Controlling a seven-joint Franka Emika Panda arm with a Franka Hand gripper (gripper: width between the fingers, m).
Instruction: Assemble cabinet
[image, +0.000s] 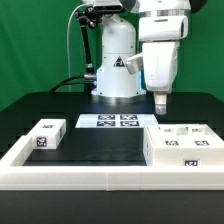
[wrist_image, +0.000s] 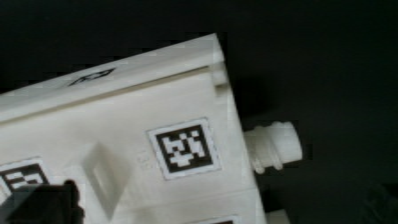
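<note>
The cabinet (image: 185, 143), a large white box with black-and-white tags, lies at the exterior view's right, against the border rail. My gripper (image: 160, 102) hangs above the cabinet's far corner, apart from it and holding nothing. In the wrist view the cabinet (wrist_image: 125, 110) fills most of the picture, with a tag (wrist_image: 187, 148) on its face and a round white peg (wrist_image: 270, 148) sticking out of its side. One dark finger (wrist_image: 54, 205) shows at the picture's edge; the other shows dimly at the right edge, so the jaws stand wide apart. A small white tagged block (image: 48, 133) lies at the exterior view's left.
The marker board (image: 108, 121) lies flat in front of the robot's base. A long low white border rail (image: 100, 172) runs along the table's front and up the left side. The table top is black.
</note>
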